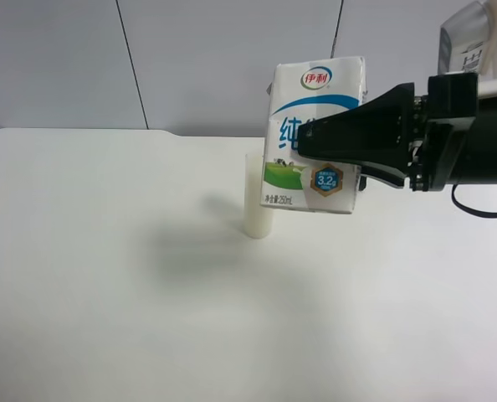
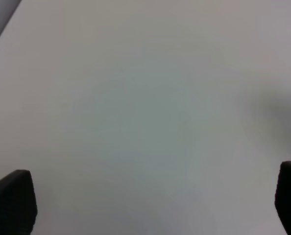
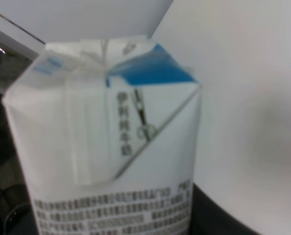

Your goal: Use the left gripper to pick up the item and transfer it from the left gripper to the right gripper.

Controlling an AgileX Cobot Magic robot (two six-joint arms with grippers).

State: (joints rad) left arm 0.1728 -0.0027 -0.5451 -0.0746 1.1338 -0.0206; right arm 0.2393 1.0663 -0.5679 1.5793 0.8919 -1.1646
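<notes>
The white milk carton point(image 1: 314, 88) with blue and green print hangs upright in the air above the table. The arm at the exterior high view's right holds it from the side. This is my right gripper point(image 1: 309, 149), and its long black fingers are shut on the carton's middle. The right wrist view shows the carton's folded top and text panel point(image 3: 106, 147) very close up. My left gripper point(image 2: 150, 203) is open and empty over bare white table. Only its two black fingertips point(image 2: 11, 203) show. The left arm does not show in the exterior high view.
A tall white cylinder point(image 1: 255, 205) stands on the white table point(image 1: 106, 276), just behind and below the carton's lower left corner. A silver-grey object point(image 1: 466, 38) sits above the right arm at the top right edge.
</notes>
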